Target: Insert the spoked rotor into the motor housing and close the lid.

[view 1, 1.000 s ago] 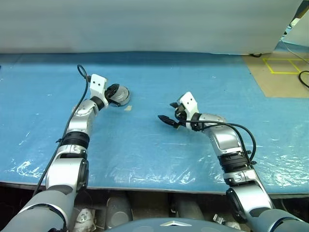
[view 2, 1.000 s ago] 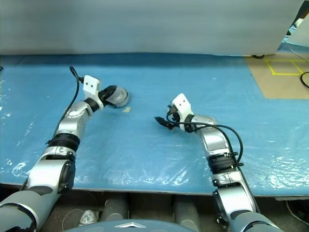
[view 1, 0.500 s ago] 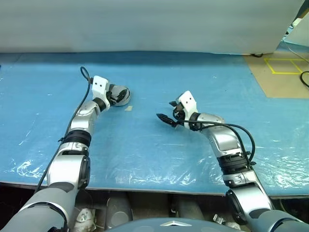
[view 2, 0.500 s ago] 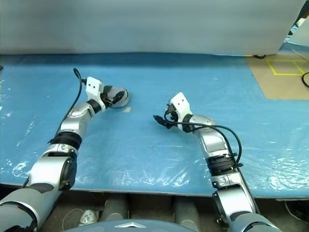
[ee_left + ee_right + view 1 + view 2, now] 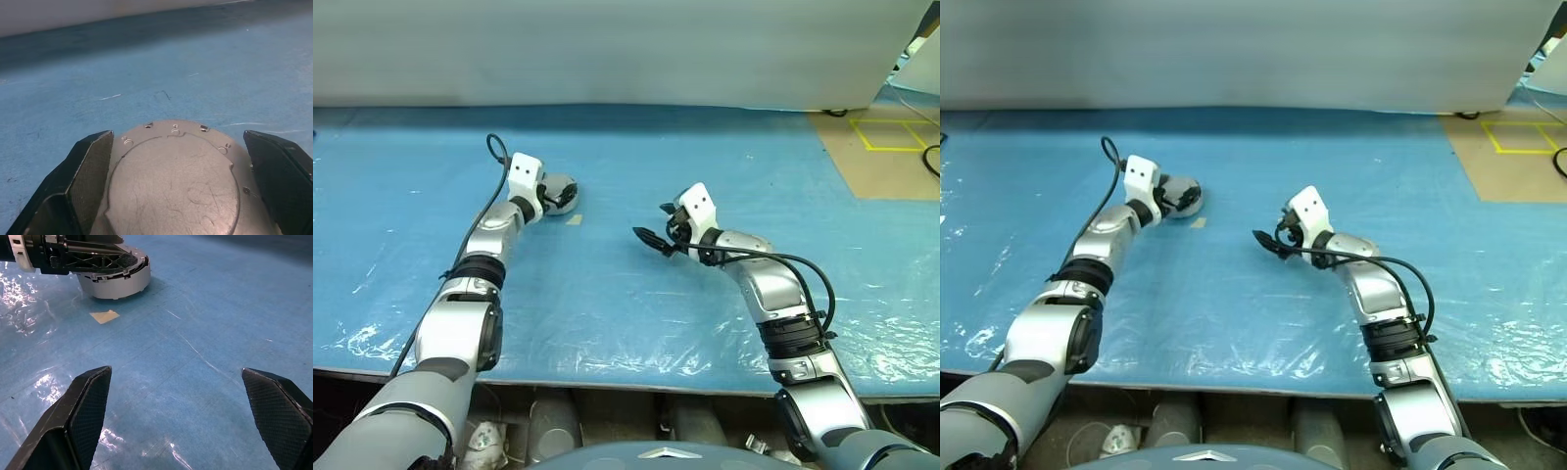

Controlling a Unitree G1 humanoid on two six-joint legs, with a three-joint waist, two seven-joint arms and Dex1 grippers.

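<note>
The motor housing point(image 5: 117, 281), a short round silver drum, stands on the blue sheet at the left of the table point(image 5: 566, 201). A flat grey round lid point(image 5: 171, 181) with small screws at its rim covers its top. The spoked rotor is hidden. My left gripper point(image 5: 551, 193) is open, one black finger point(image 5: 90, 166) on either side of the drum and level with the lid. To the right, my right gripper point(image 5: 653, 223) hovers open over the bare sheet, a hand's length from the drum, with nothing between its fingers point(image 5: 90, 406).
A small tan scrap of tape point(image 5: 573, 219) lies on the blue sheet point(image 5: 626, 294) just in front of the drum. A pale wall runs along the table's far edge. A tan floor patch with yellow lines point(image 5: 886, 147) lies at the far right.
My left gripper has gone from shut to open, letting go at the drum, which now sits flat. The right arm has stayed where it was.
</note>
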